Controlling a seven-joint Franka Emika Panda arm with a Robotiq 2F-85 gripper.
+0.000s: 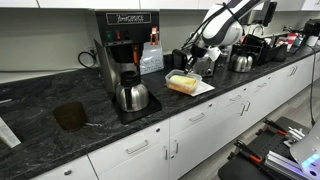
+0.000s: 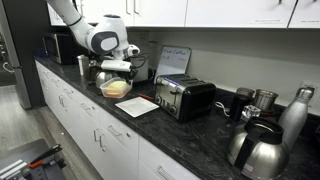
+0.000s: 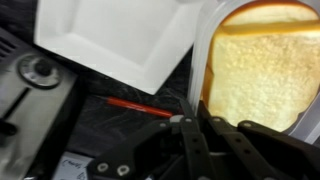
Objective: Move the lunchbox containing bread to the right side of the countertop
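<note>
The lunchbox point(image 1: 182, 83) is a shallow clear container with pale yellow bread point(image 3: 262, 68) filling it. It also shows in the other exterior view point(image 2: 116, 88) and at the right of the wrist view point(image 3: 205, 60). My gripper point(image 3: 193, 108) is shut on the lunchbox's rim, one finger inside and one outside the wall. In both exterior views the gripper point(image 1: 203, 62) point(image 2: 116, 67) is right above the box. The dark speckled countertop point(image 1: 60, 140) point(image 2: 170, 135) lies under it. I cannot tell whether the box rests on it or hangs just above it.
A square white plate lies beside the box, with a red pen point(image 3: 135, 106) near it. A coffee maker point(image 1: 125, 55), a toaster point(image 2: 185, 97), steel jugs point(image 2: 258, 150) and a kettle point(image 1: 243, 62) stand on the counter.
</note>
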